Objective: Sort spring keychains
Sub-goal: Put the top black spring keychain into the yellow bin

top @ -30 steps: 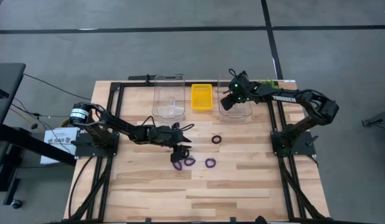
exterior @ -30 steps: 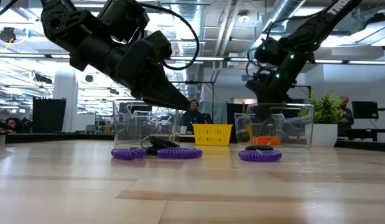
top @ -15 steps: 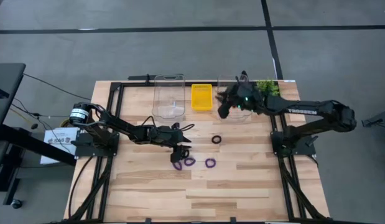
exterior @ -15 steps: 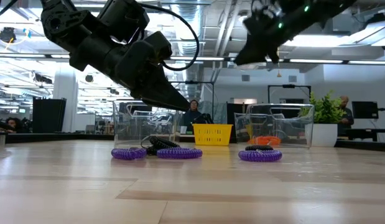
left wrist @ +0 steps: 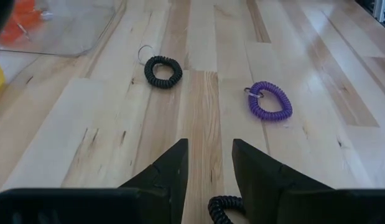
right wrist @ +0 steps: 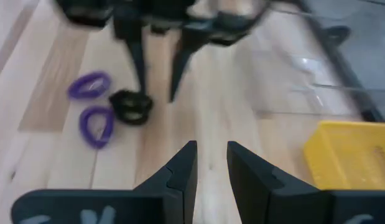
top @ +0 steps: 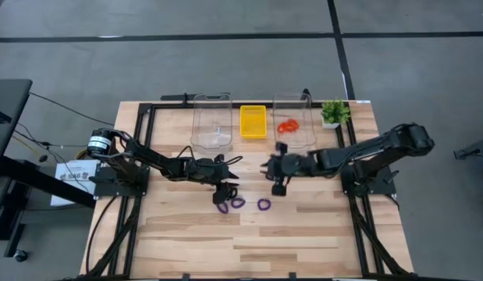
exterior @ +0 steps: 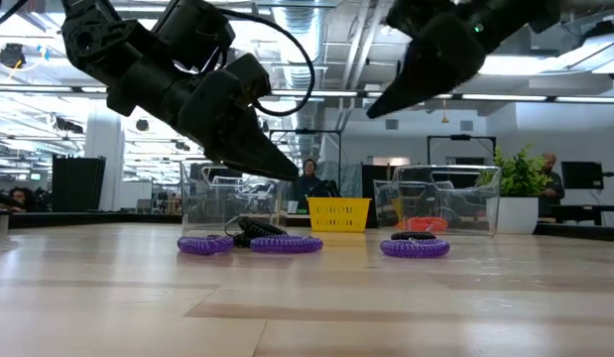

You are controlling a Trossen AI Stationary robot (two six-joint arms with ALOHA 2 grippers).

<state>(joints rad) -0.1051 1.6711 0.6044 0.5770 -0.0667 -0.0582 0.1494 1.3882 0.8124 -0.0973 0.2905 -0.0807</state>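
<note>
The left gripper [left wrist: 208, 163], fingers open and holding nothing, hangs just above a black spring keychain [left wrist: 227, 208] on the table [left wrist: 198, 112].

- Table [top: 303, 234]: pale wood planks, smooth, faint sheen.
- Bins [top: 212, 117]: clear glossy plastic.
- Tray [top: 253, 121]: yellow plastic.
- Keychains [left wrist: 270, 101]: coiled plastic cord, ribbed; small metal ring.
- Frame [top: 147, 109]: black matt metal.
</note>
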